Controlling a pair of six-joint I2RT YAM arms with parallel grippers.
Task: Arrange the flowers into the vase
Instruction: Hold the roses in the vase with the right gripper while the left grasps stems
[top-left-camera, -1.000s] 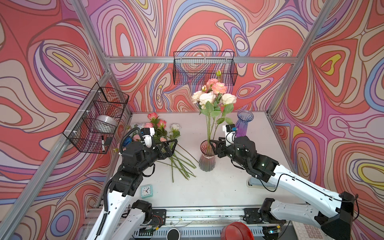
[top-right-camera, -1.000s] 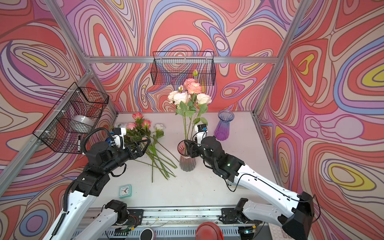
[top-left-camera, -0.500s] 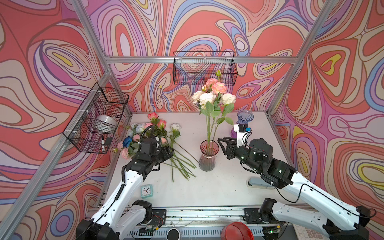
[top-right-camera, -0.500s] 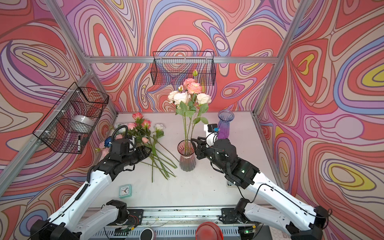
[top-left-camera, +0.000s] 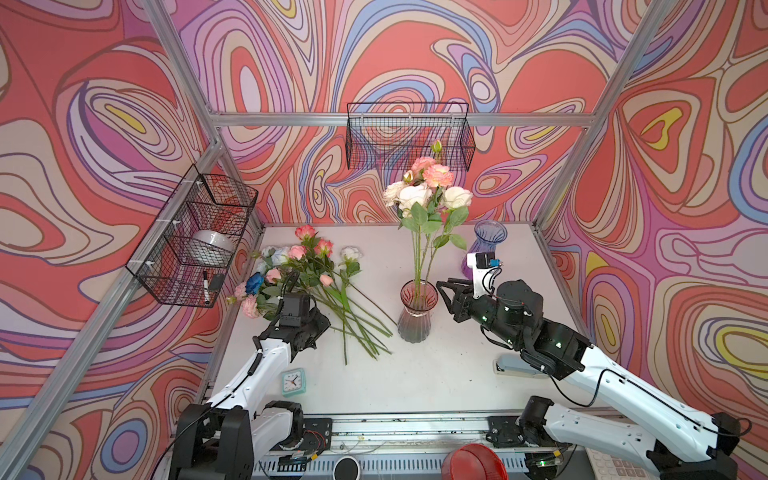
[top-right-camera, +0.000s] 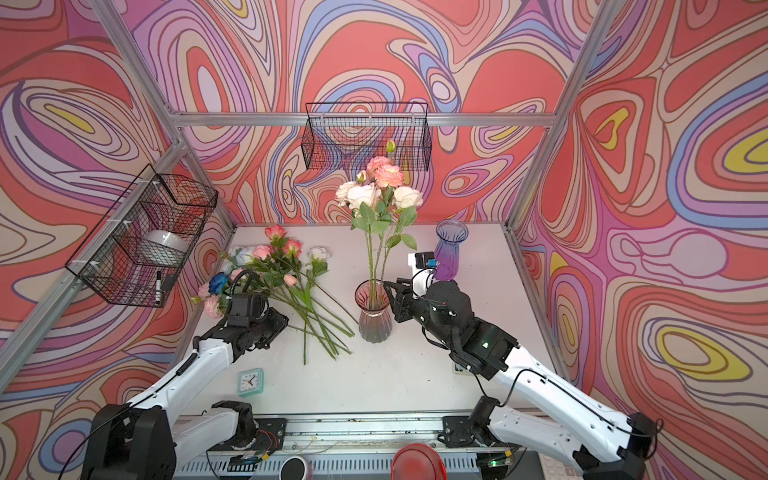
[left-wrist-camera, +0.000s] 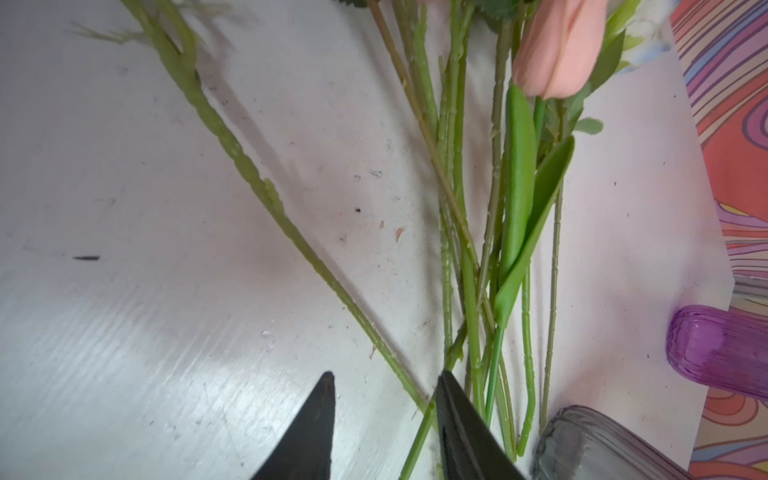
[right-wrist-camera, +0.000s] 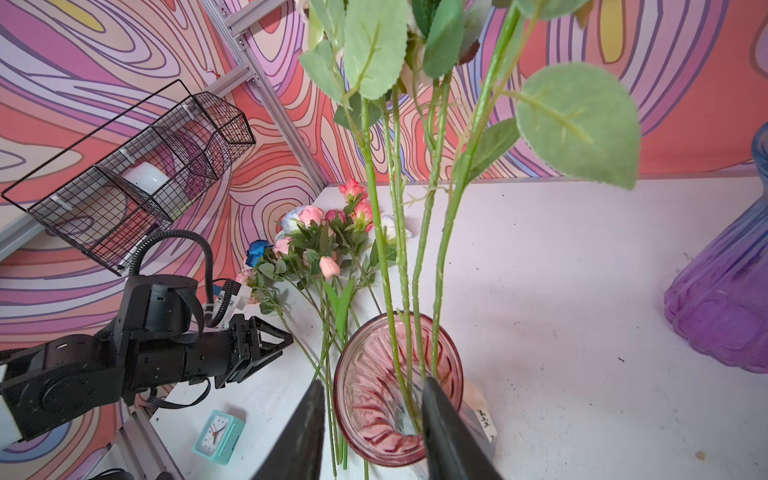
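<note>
One pink vase (top-left-camera: 413, 324), one purple vase (top-left-camera: 490, 239), two wire baskets (top-left-camera: 409, 137) (black), one clock (top-left-camera: 293, 381), many flowers (top-left-camera: 316, 270).

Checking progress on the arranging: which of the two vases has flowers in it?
The pink vase in the middle: flowers stand upright in it. The purple vase, further back and to the right, holds none.

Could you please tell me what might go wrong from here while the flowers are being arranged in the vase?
1. The right gripper sits close beside the rim of the pink vase, which holds tall flowers, likely top-heavy; a nudge could tip it.
2. The open left gripper is low over crossed flower stems; closing might catch several or drag neighbours.
3. The purple vase stands close behind the right arm; a swing could knock it.
</note>
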